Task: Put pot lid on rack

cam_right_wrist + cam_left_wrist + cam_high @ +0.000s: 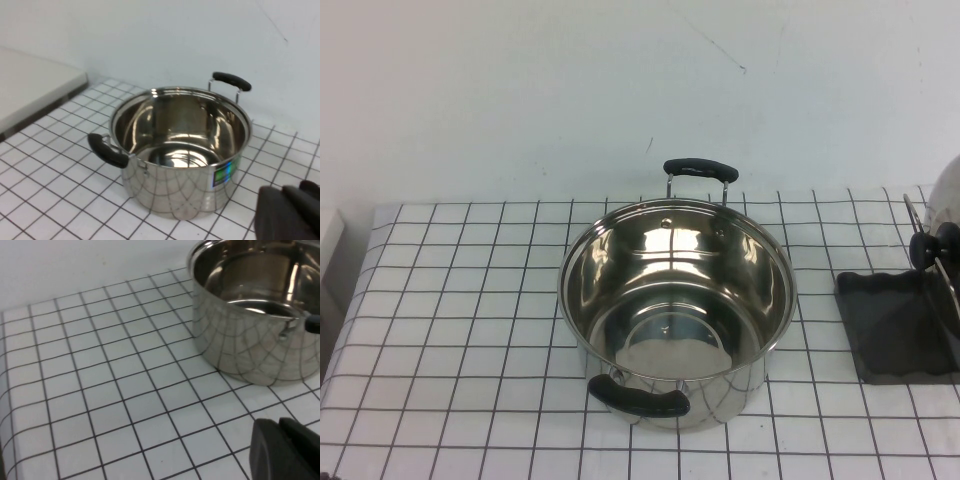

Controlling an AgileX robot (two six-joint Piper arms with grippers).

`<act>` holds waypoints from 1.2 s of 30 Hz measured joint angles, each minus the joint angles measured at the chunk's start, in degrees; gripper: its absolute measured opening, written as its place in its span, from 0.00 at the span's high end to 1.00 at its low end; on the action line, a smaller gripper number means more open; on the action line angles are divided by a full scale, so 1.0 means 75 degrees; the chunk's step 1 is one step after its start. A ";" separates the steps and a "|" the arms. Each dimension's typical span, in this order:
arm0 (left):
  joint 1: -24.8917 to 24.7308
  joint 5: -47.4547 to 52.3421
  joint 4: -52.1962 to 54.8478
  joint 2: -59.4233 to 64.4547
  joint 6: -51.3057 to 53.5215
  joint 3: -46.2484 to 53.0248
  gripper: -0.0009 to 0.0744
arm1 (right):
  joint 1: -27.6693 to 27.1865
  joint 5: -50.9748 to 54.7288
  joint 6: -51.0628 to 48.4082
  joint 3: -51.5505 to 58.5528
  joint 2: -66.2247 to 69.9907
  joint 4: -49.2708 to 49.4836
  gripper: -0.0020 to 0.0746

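The shiny domed pot lid (948, 195) with its black knob (934, 247) stands on edge at the far right of the table, partly cut off by the high view's edge. It leans in the thin wire rack (914, 214) over the dark grey tray (895, 325). Neither gripper shows in the high view. My left gripper (280, 426) is shut and empty, high over the tiles near the pot's left side. My right gripper (283, 192) is shut and empty, over the tiles beside the pot.
An open steel pot (675, 305) with two black handles stands at the table's middle; it also shows in the left wrist view (255, 315) and the right wrist view (180, 150). A white board (30, 90) lies beyond the table's left edge.
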 joint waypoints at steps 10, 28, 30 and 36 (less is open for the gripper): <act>0.0000 0.0219 0.0521 -0.0522 -0.0891 0.0000 0.99 | 0.0000 0.0488 -0.0004 0.0695 -0.0896 0.0224 0.98; 0.0000 0.0219 0.0521 -0.0522 -0.0908 0.0000 0.99 | 0.0000 0.1306 0.0044 0.0837 -0.0913 0.0252 0.98; 0.0000 0.0219 0.0521 -0.0522 -0.0908 0.0000 0.99 | 0.0000 0.1306 0.0044 0.0837 -0.0913 0.0029 0.98; 0.0000 0.0232 0.0521 -0.0522 -0.0908 0.0000 0.99 | 0.0000 -0.1066 -0.0405 0.1101 -0.0913 -0.1816 0.98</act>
